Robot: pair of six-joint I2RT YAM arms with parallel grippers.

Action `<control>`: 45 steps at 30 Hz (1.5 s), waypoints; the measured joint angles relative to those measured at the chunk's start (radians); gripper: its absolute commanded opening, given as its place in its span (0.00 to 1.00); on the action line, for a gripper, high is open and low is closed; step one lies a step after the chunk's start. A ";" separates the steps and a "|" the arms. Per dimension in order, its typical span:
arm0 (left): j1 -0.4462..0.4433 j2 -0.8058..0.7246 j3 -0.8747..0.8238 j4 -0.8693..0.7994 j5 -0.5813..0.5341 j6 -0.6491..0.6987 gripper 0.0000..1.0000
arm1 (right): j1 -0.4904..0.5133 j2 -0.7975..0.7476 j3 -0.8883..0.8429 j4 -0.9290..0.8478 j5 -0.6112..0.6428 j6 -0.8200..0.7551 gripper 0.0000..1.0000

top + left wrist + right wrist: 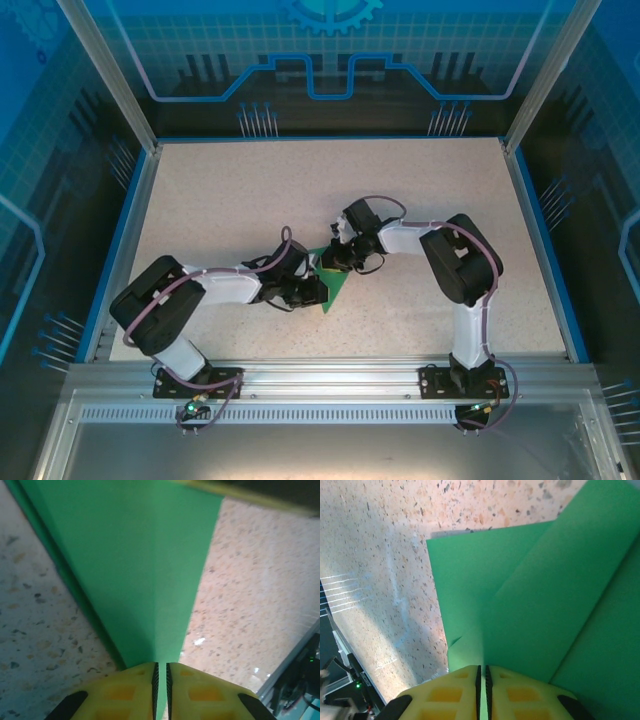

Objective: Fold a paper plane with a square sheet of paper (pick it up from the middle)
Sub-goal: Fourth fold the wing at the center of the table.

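The square sheet of paper (333,282) is bright green and folded into a layered pointed shape at the table's middle, between the two arms. My left gripper (161,672) is slightly open over it, and the green paper (135,565) runs away from the yellow fingers (125,695) as a creased wedge. My right gripper (483,674) is slightly open over another part of the same paper (540,600), where overlapping folded layers show. In the top view the left gripper (305,290) sits at the paper's left and the right gripper (340,255) at its upper right.
The speckled beige table (250,190) is bounded by blue rails (125,240) on the sides and an aluminium frame (330,385) along the near edge. Glass walls (330,60) enclose the back.
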 measured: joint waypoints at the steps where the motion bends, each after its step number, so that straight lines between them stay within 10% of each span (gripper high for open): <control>1: -0.002 0.014 0.001 -0.007 -0.001 0.000 0.14 | -0.002 -0.012 -0.005 -0.004 0.008 0.000 0.15; 12: -0.002 0.025 -0.008 0.021 0.006 0.003 0.12 | -0.038 -0.131 -0.039 -0.010 0.055 0.000 0.14; 45: -0.037 0.035 -0.018 0.089 -0.029 0.018 0.07 | -0.101 0.182 0.314 -0.111 0.092 -0.019 0.14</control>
